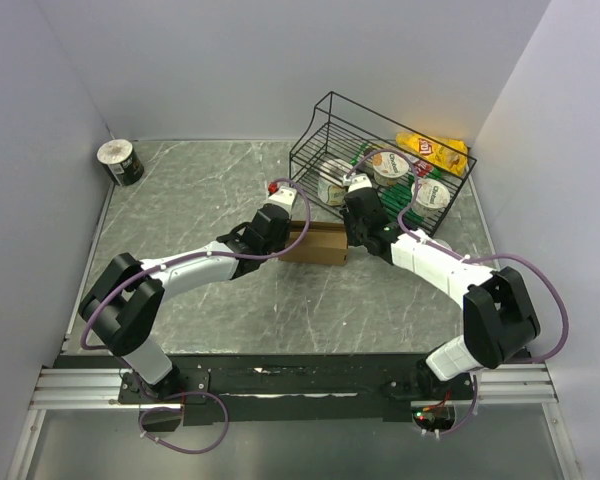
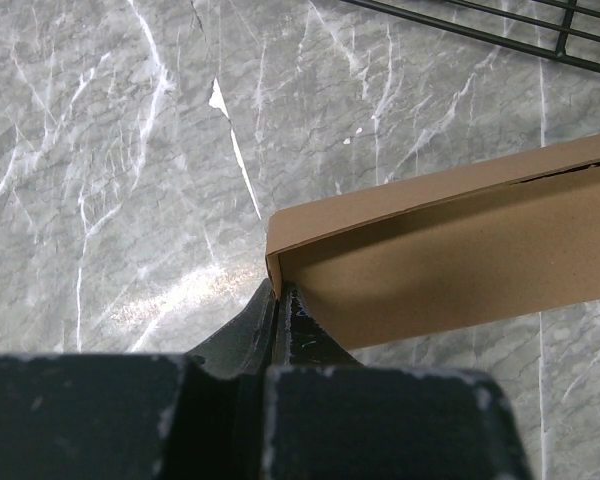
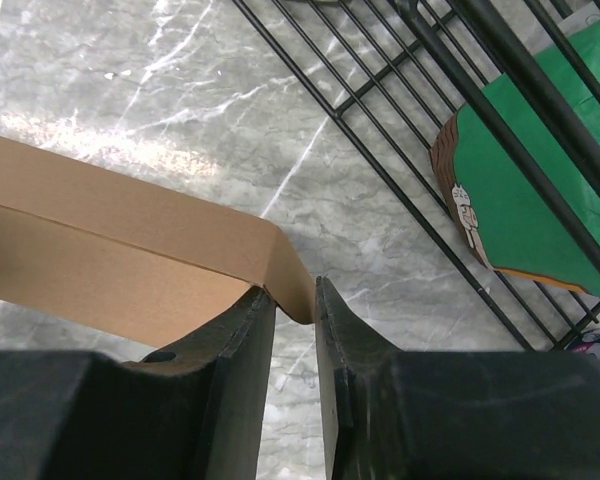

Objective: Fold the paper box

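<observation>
The paper box is lying mid-table between the two arms, just in front of the black wire basket. It's plain brown cardboard, matte and thin-walled, a long shallow shape with crisp creases. I'm judging it light and springy: stiff across the panels, ready to bend at the score lines, and likely to skid on this polished grey marble table. So it's asking for a hold at both ends, on walls and flaps rather than the broad faces.

And that's what we're getting. The left gripper is pinching the thin end edge at the box's corner, fingers pressed together. The right gripper is still closing on a curled end flap, which is not yet filling the narrow gap between its fingers. Too hard a squeeze there could crease that flap wrongly.
</observation>
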Robot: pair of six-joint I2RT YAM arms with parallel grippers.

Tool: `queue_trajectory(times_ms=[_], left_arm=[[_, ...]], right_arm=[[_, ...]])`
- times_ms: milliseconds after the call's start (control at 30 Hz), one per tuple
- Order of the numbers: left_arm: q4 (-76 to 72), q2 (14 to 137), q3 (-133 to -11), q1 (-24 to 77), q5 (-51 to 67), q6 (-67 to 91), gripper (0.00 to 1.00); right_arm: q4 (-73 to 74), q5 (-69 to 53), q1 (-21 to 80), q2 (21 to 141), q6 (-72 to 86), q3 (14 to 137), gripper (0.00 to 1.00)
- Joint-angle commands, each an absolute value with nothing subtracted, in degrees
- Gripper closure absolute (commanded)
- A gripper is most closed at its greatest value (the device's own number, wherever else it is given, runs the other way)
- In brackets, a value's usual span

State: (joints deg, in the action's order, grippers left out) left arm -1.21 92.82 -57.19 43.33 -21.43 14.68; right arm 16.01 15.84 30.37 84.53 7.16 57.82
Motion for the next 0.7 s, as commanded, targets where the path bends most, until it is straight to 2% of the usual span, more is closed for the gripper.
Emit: queue_trajectory(times_ms=[0, 167, 233, 267, 333, 667], left_arm=[[4.31, 94.04, -56.87, 43.68, -18.19, 14.41, 0.99], [4.48, 93.96, -56.87, 43.68, -18.19, 14.41, 0.99], [4.13, 93.87, -56.6, 43.68, -18.28, 14.33, 0.99], [4.13, 93.87, -56.43, 43.59, -18.28, 14.15, 0.99], [3.61, 93.69, -55.99, 43.68, -18.54, 13.89, 0.99], [3.17, 94.66, -54.14, 44.73, -24.69, 8.88, 0.99]], right_arm=[[13.45, 16.79, 29.71, 85.16, 5.45, 57.83, 0.71], [12.75, 15.91, 29.71, 85.78, 5.1, 57.57, 0.74], [12.92, 15.38, 29.71, 85.87, 5.01, 57.57, 0.8], [13.27, 14.95, 29.71, 85.96, 5.01, 57.74, 0.9], [15.1, 14.24, 29.53, 86.31, 5.53, 58.88, 0.99], [31.02, 6.25, 28.3, 91.93, 10.89, 72.77, 1.0]])
